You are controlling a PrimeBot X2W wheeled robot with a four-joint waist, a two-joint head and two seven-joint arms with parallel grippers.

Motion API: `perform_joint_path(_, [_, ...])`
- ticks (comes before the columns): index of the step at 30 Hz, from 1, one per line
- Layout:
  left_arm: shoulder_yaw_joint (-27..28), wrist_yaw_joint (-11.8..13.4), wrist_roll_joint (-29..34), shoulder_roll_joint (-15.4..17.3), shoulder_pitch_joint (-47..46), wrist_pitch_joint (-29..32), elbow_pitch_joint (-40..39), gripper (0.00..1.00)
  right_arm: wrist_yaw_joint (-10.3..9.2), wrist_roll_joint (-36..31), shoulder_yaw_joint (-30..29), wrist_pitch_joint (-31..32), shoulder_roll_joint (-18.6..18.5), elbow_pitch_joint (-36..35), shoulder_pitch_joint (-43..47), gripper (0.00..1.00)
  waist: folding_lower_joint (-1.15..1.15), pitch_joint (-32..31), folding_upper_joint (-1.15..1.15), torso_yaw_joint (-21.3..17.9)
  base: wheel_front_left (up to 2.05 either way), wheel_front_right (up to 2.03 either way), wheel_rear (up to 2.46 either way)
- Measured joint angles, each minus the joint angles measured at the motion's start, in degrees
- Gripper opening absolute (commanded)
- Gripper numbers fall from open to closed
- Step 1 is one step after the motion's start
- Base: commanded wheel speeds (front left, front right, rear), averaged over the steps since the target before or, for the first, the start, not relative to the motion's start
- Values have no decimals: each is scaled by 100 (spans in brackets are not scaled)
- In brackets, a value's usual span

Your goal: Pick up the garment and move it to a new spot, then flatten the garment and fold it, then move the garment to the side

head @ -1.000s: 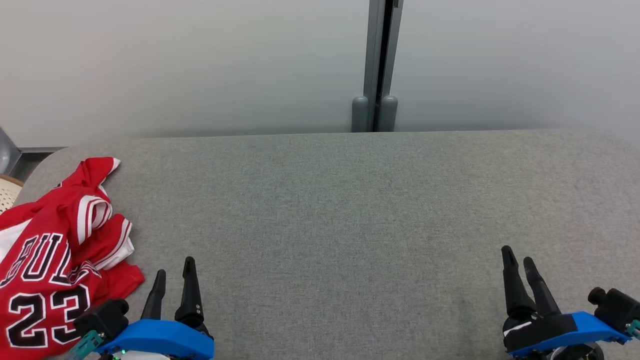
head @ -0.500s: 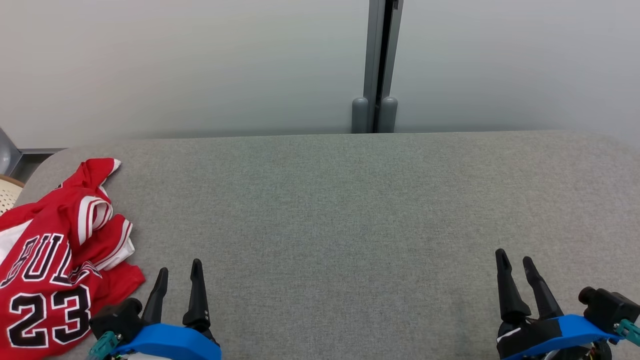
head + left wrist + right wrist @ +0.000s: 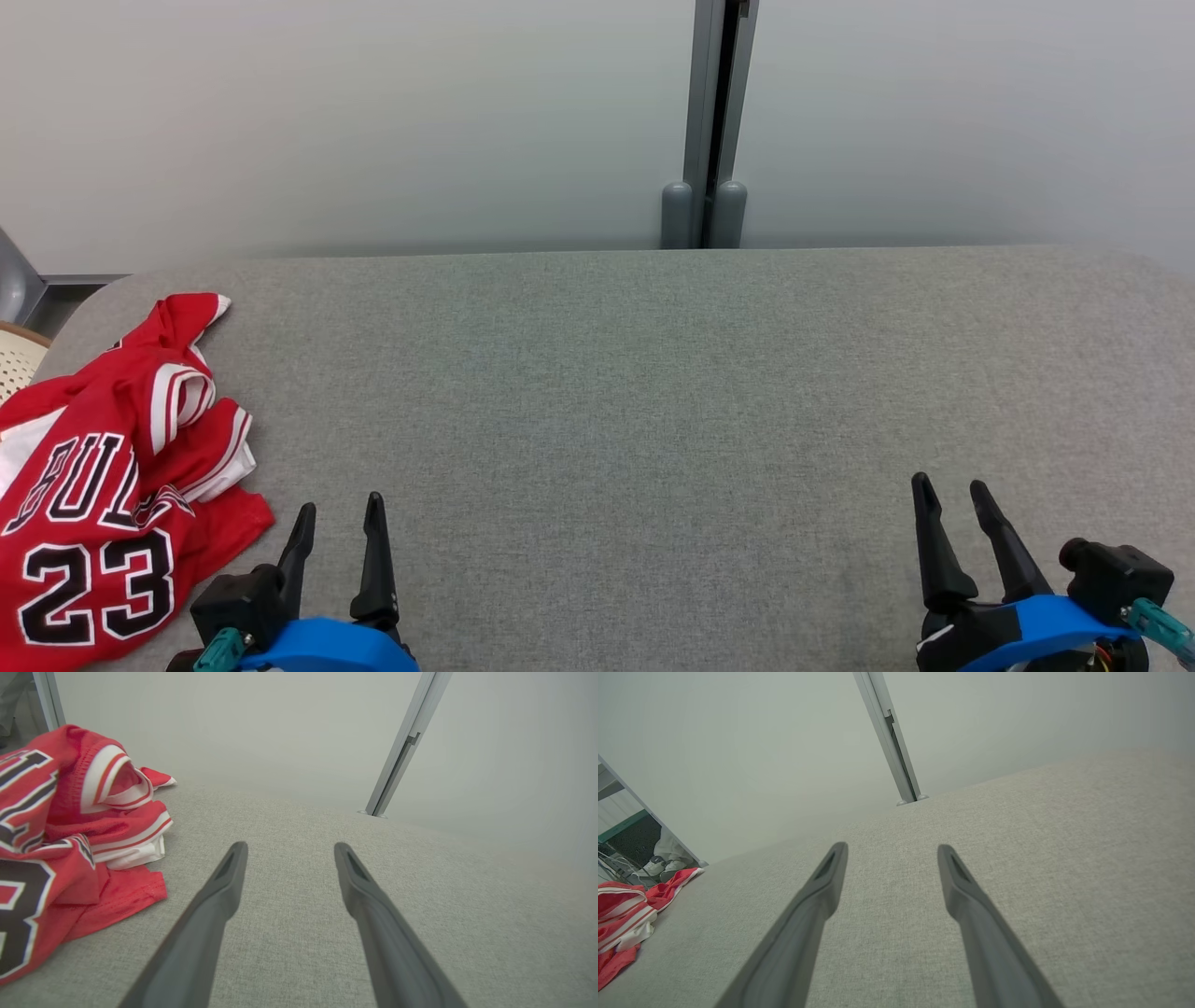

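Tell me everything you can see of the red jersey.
The red jersey lies crumpled at the left end of the grey fabric surface, partly cut off by the head view's edge. Knit-looking cloth, white striped trim at the openings, black white-edged letters above the number 23. Only the surface is seen touching it; the open left gripper is beside it, apart.

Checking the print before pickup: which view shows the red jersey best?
Head view: the red jersey lies crumpled, mostly in frame, number 23 readable. Left wrist view crops it; right wrist view catches an edge.
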Motion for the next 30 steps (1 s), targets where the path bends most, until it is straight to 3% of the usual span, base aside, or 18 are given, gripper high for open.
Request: perform_joint_path(30, [-75, 115, 598, 19, 112, -321, 12, 100, 1, -1312, 37, -294, -15, -4, 59, 100, 0, -63, 0, -12, 0, 0, 0])
